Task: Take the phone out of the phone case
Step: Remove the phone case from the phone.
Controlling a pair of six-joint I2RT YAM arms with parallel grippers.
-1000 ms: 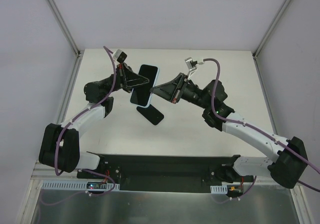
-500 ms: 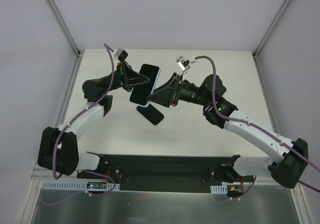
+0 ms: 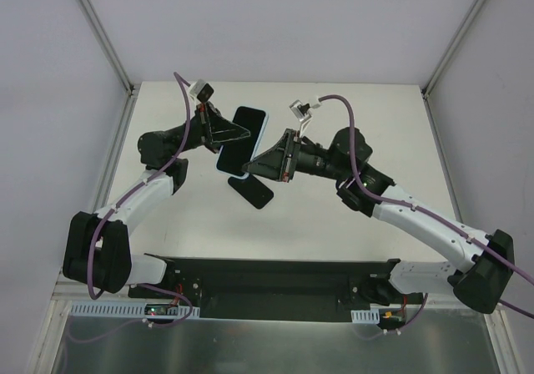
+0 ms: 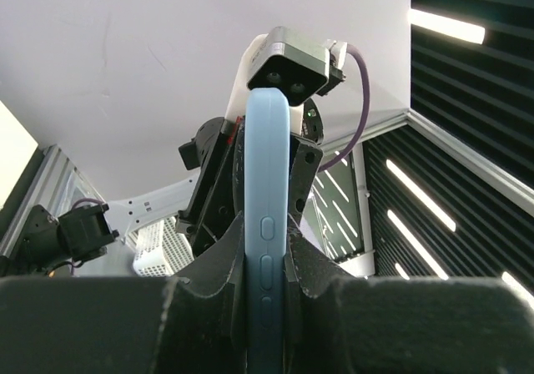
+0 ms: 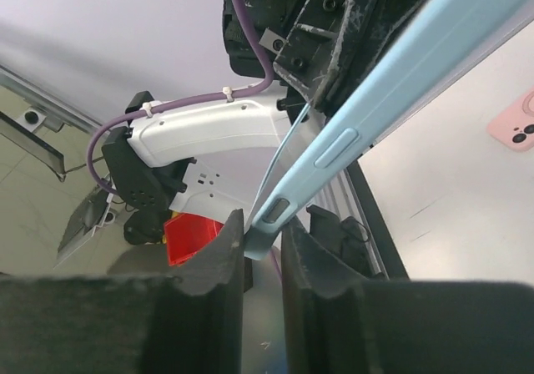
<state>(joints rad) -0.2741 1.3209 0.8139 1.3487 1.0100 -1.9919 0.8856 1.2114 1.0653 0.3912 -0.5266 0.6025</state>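
Light blue silicone phone case point(image 4: 269, 182), the black-screened phone point(image 3: 240, 140) seated inside, is held edge-on in mid-air, clamped by the left gripper point(image 4: 267, 261). The right gripper point(image 5: 261, 239) has been swung in and opened slightly at the case's lower corner, so peeling can probably be started.
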